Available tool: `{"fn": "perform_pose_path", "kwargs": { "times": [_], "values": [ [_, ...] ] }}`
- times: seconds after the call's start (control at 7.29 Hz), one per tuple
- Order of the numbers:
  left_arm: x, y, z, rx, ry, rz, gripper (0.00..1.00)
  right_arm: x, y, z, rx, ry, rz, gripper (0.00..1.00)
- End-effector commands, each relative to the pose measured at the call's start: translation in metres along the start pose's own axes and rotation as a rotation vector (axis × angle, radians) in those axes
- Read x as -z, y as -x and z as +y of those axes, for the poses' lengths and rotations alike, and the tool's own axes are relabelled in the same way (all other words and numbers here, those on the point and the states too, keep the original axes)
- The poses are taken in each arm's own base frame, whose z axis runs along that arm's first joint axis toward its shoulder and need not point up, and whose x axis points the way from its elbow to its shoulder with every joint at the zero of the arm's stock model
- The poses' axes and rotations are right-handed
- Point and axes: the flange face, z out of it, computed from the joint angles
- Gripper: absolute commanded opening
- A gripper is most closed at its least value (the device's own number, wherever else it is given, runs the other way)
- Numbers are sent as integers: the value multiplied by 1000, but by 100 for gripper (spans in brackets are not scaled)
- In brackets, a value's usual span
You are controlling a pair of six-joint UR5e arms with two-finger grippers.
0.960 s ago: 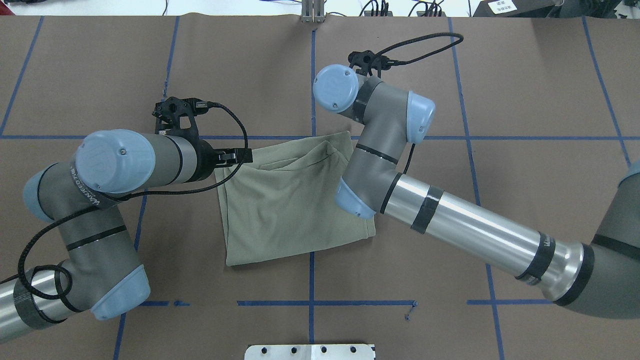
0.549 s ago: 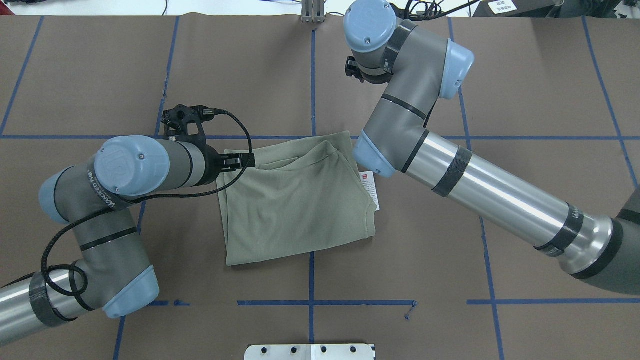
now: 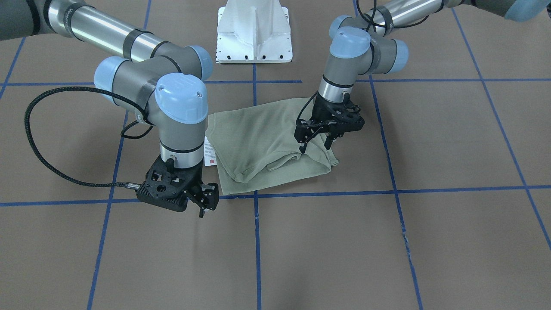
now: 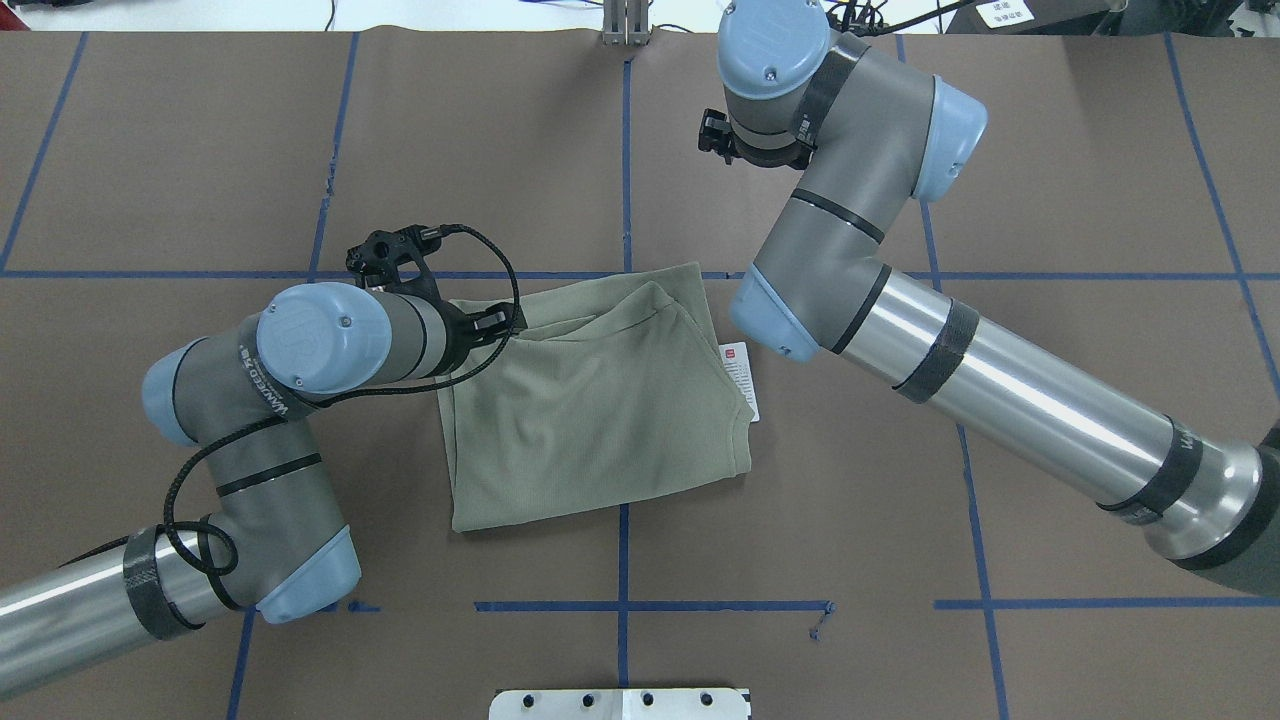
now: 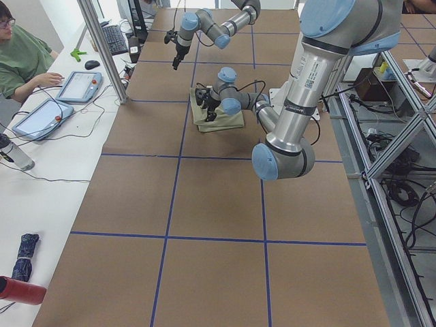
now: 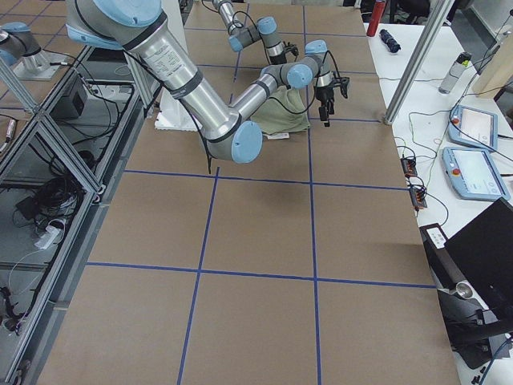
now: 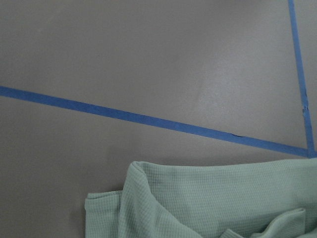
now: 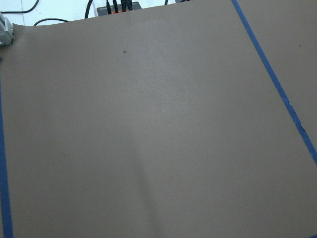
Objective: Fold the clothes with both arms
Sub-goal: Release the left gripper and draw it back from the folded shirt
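Green shirt [image 4: 590, 400] sits near the middle of the table [image 4: 1000, 150], folded to a rough rectangle and a little askew to the blue tape lines [image 4: 625, 150]. Its near edge lies flat. The far edge is lumpy where layers overlap. A white tag [image 4: 741, 380] pokes out from its right edge. Over the shirt's far left corner hangs the left gripper [image 3: 316, 141], fingers [image 3: 302, 142] spread wide and pointing down, one tip at or just above the cloth, nothing gripped. Probable reason: this is the untidy corner, and open fingers there suit picking up a loose layer to fold or smooth it. The left wrist view shows the same rumpled corner from above. Off the cloth, the right gripper [image 3: 206, 199] hangs over bare table beyond the far right corner, toward the far edge. Its fingers look parted and empty, but the angle hides how wide. It is likely kept clear so the left arm has room, and its wrist view shows only table. The fold looks mostly done, though the far edge wants squaring. Risk: tugging one corner alone could drag the stack askew.
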Motion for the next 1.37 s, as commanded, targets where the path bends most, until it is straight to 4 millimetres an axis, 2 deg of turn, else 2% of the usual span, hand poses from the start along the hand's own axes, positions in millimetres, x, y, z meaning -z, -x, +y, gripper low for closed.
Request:
{"fn": "perform_pose_path", "kwargs": {
  "times": [0.0, 0.14, 0.27, 0.55, 0.82, 0.96, 1.1, 1.23],
  "values": [
    [-7, -3, 6, 44, -14, 44, 55, 0, 0, 1, 1, 0, -1, 100],
    [-6, -2, 5, 37, -15, 49, 22, 2, 1, 1, 0, 0, -4, 100],
    [-4, 0, 4, 36, -19, 51, 2, 3, 1, 1, 0, -1, -6, 100],
    [-2, 6, -16, 50, -48, 39, 0, 2, 1, 2, 0, -1, -6, 100],
    [-10, 19, -43, 27, -97, 5, 0, 0, 1, 6, -5, -2, -3, 100],
    [-18, 24, -45, 25, -117, -12, 0, -1, 3, 9, -4, -2, -3, 100],
    [-19, 25, -45, 4, -118, -15, 41, 0, 4, 10, -4, -2, -6, 100],
    [-12, 22, -47, -96, -115, -6, 99, 4, 8, 10, -10, -3, -15, 100]
  ]
}}
